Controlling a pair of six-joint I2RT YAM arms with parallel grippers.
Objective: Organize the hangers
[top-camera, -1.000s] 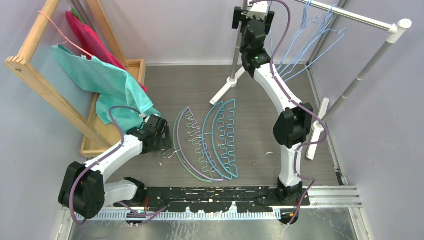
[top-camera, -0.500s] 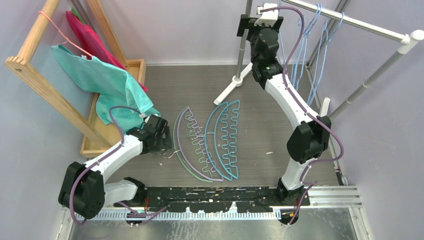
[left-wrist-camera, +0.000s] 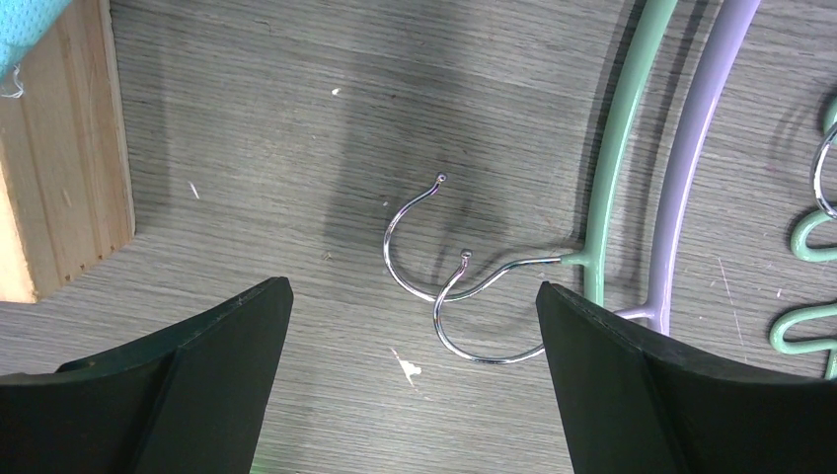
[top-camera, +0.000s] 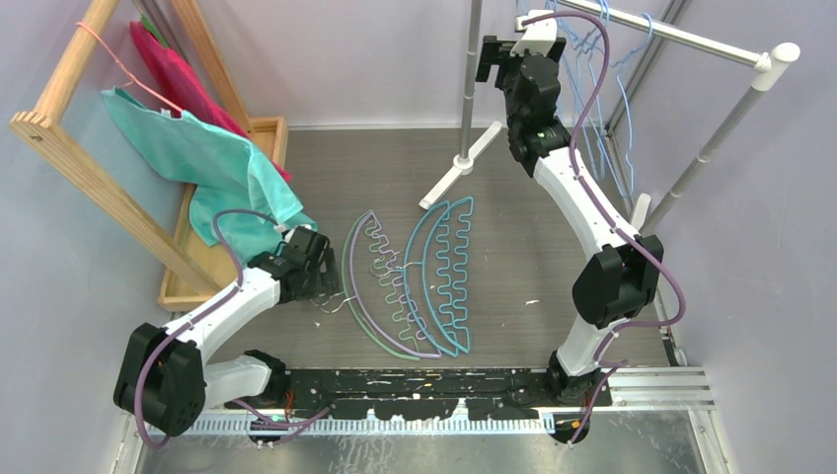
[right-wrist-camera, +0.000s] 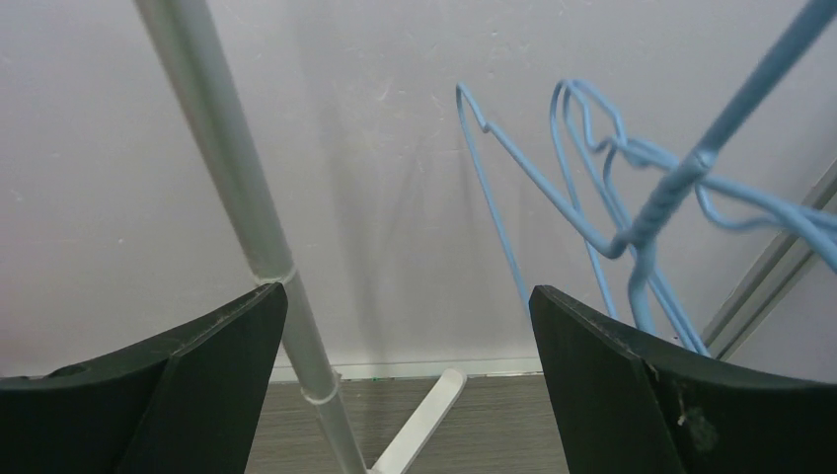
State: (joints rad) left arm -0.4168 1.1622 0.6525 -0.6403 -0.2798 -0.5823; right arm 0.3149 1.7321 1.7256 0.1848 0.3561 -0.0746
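Four arched hangers lie on the table: lilac [top-camera: 357, 296], green [top-camera: 387, 281] and two teal [top-camera: 441, 267]. Their metal hooks [left-wrist-camera: 439, 272] lie between my left gripper's open jaws in the left wrist view, with the green arch [left-wrist-camera: 617, 148] and lilac arch [left-wrist-camera: 701, 148] at the right. My left gripper [top-camera: 321, 281] is open just left of these hangers. Several light-blue wire hangers [top-camera: 607, 109] hang from the silver rail [top-camera: 681, 35]; they also show in the right wrist view [right-wrist-camera: 632, 217]. My right gripper [top-camera: 521, 49] is raised, open and empty, beside them.
The rail's upright pole [right-wrist-camera: 247, 237] and white foot [top-camera: 459, 168] stand at the back centre. A wooden rack [top-camera: 89, 168] at the left carries teal cloth [top-camera: 197, 158], red cloth [top-camera: 168, 69] and a thin pink wire hanger [top-camera: 123, 69].
My right arm has swung right beside the rail. The rail and the blue hangers have shifted. My left arm and the floor hangers have not moved.
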